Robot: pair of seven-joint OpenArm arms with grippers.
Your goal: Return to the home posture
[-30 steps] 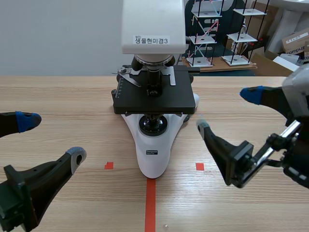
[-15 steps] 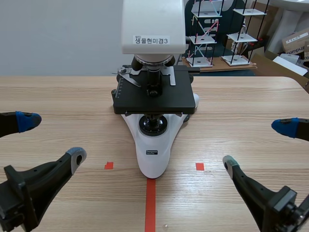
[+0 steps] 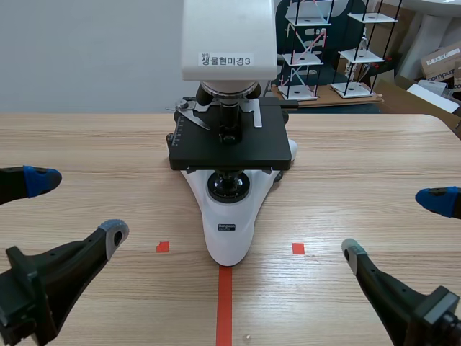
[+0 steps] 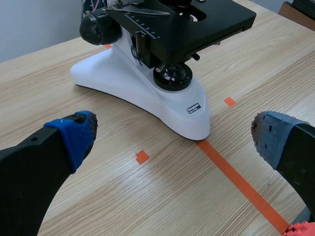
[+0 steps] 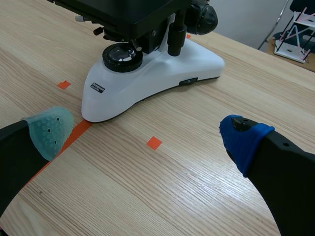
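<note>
A white microscope (image 3: pixel 229 144) with a black stage stands at the table's middle, its base on the orange-red tape line. My left gripper (image 3: pixel 72 205) hangs open low at the left, well apart from the base, nothing between its fingers. In the left wrist view the microscope (image 4: pixel 157 73) lies ahead of the open gripper (image 4: pixel 172 142). At the right my right gripper (image 3: pixel 396 227) is open too and holds nothing. The right wrist view has the microscope base (image 5: pixel 147 78) ahead of its open gripper (image 5: pixel 147 132).
Wooden table (image 3: pixel 360 166) stretches to both sides of the microscope. Behind it at the back right stand molecular model racks (image 3: pixel 331 50) and cardboard boxes (image 3: pixel 439 65).
My right arm has drawn back from beside the microscope toward the lower right, and its gripper now sits low near the table's front. The left arm has not moved.
</note>
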